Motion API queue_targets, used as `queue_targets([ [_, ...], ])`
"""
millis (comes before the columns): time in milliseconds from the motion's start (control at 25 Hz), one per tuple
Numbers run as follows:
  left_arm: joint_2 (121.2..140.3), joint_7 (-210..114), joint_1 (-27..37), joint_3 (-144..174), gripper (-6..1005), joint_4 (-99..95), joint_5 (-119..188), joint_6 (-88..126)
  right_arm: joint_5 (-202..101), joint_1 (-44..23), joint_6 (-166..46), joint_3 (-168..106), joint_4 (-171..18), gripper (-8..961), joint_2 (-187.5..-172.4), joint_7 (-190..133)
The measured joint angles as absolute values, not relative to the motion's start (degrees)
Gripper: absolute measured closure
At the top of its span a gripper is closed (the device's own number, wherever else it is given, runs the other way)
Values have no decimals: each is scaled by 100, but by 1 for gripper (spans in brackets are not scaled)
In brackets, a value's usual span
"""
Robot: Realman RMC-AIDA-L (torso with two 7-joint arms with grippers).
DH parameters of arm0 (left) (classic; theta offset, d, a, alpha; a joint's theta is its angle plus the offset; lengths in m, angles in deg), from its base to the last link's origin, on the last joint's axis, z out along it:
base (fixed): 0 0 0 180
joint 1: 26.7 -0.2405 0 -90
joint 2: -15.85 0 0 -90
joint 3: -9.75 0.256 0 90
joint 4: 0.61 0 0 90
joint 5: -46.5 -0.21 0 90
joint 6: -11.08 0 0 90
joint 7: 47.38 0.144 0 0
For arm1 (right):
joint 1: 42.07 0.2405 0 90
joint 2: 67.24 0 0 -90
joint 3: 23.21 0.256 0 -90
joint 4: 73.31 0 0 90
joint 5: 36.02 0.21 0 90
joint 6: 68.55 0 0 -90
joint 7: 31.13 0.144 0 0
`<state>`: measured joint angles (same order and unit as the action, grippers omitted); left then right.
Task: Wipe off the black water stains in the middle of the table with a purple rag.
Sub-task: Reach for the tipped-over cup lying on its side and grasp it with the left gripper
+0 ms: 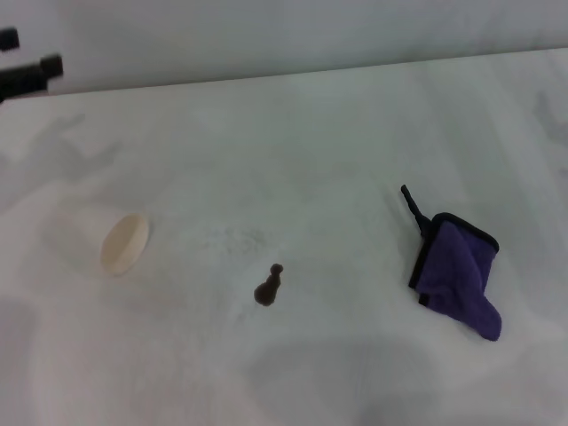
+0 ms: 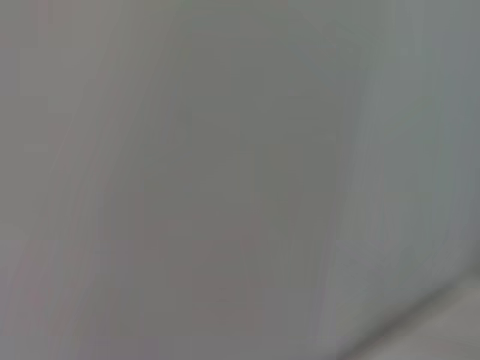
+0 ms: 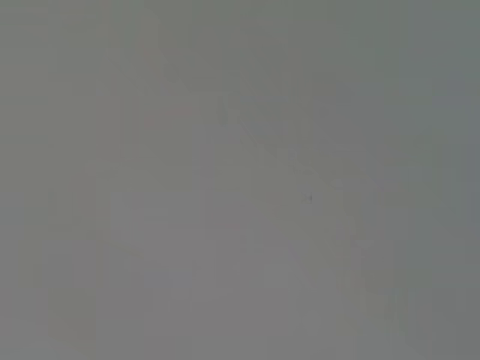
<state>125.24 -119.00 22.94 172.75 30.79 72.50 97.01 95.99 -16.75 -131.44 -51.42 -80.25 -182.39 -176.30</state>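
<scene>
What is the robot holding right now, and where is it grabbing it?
Nothing is seen being held. The folded purple rag with black trim lies untouched on the white table. Only the left gripper shows, at the far left edge, away from it.

The tabletop (image 1: 293, 133) is viewed from above by the head camera, angled forward and down. Only blank grey surface is shown in both wrist views, so no shared area can be identified.
</scene>
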Motion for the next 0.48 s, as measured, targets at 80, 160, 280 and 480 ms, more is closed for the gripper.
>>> queue_targets([
  [80, 12434, -11978, 2559, 17282, 122, 3544, 6380, 10058, 9602, -1684, -13140, -5142, -8013, 94, -18243, -17626],
  [160, 12348, -12129, 2751, 17285, 122, 3846, 5819, 10328, 9636, -1704, -13090, -5138, -8001, 94, -18243, -17626],
  [280, 12258, -12171, 3050, 17293, 122, 4277, 5150, 10752, 9703, -1723, -12967, -5045, -7993, 94, -18245, -17623],
  [480, 12211, -11495, 3603, 17297, 122, 4793, 3997, 11170, 9713, -1761, -12896, -4894, -7999, 95, -18245, -17616],
])
